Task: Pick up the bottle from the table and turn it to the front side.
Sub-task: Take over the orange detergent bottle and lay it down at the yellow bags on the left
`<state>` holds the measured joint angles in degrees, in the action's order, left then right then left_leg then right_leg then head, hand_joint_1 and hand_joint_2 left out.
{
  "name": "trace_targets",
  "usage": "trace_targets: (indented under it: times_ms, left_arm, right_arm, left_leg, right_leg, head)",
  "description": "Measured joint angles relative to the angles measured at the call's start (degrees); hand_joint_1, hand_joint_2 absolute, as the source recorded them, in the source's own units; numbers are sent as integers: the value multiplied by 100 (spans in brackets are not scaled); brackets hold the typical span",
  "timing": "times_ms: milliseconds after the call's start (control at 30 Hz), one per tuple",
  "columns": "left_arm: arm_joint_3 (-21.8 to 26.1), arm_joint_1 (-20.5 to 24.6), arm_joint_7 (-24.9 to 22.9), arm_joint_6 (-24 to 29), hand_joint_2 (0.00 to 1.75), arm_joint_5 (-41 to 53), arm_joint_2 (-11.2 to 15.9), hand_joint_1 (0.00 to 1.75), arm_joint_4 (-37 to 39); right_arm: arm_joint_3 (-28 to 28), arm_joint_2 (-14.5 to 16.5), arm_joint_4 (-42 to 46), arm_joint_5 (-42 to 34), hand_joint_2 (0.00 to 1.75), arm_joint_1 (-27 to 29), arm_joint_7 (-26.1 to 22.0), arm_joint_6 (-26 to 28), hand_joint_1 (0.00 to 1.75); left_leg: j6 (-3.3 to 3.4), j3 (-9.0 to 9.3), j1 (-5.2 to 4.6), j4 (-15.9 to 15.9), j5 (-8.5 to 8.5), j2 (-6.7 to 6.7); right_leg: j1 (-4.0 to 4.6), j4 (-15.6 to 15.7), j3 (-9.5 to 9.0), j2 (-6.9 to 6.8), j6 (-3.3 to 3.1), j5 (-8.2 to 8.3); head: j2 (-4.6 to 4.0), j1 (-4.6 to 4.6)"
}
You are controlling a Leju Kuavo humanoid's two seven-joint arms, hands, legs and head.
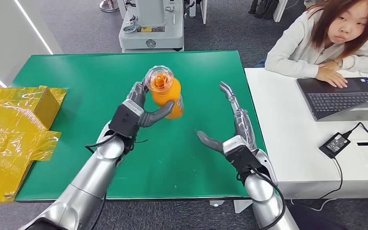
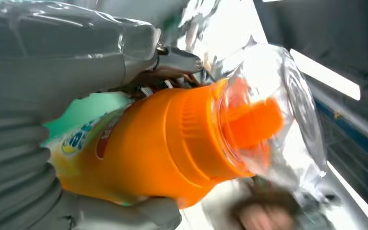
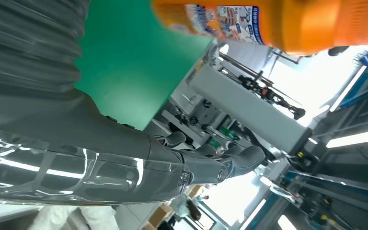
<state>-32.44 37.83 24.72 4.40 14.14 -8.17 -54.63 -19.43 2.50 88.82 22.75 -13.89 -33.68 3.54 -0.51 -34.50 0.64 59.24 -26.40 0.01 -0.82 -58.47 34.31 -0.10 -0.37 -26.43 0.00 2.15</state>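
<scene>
Bottle [image 1: 165, 91] held up over the table [image 1: 76, 72] centre, in the left hand [image 1: 135, 113], thumb on its near side, fingers on its far-left side. Right hand [image 1: 233, 134] to the right of bottle, apart from it, over the table's right part. Crumpled wrap [image 1: 14, 129] at the table's left edge. Second table [image 1: 287, 143] just right of the first; on it a laptop [image 1: 342, 98] far right, power adapter [image 1: 334, 144] nearer. Person [image 1: 326, 38] behind the laptop. Machine base [image 1: 152, 28] beyond the table's far edge.

Bright, even overhead light in the head view; both wrist views are motion-blurred and blown out by glare, which glints off the clear-capped orange plastic bottle [image 2: 172, 143].
</scene>
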Motion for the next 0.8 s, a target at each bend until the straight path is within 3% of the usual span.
trace_targets:
  times_ms: [167,300,467,600,800]
  left_arm:
    - [-9,161,-152,687,175,1624,133,175,-181]
    - [-98,310,-622,1564,175,3597,312,175,-237]
    - [-333,500,-1251,2048,175,5908,533,175,-201]
    - [-479,666,-1509,2136,175,6818,628,175,-14]
    - [-696,914,-1815,2075,175,7429,709,175,383]
  right_arm:
    - [-23,-26,333,3,175,99,19,-42,0]
    - [-56,-42,481,10,175,153,9,-43,0]
    - [-86,-83,544,7,175,174,-1,26,0]
    - [-90,-140,585,8,175,252,-37,154,0]
    - [-90,-219,638,13,175,393,-75,314,0]
  left_leg:
    - [0,0,0,0,0,1]
    - [0,1,0,0,0,2]
    - [0,1,0,0,0,2]
    - [0,0,0,0,0,2]
    - [0,1,0,0,0,2]
  right_leg:
    - [0,-1,-1,1,0,0]
    - [0,-1,0,1,0,0]
    - [0,-1,0,2,0,0]
    - [0,0,0,1,0,0]
    - [0,1,0,2,0,0]
  head:
    - [0,0]
    - [0,-1]
    - [0,-1]
    - [0,-1]
    - [0,-1]
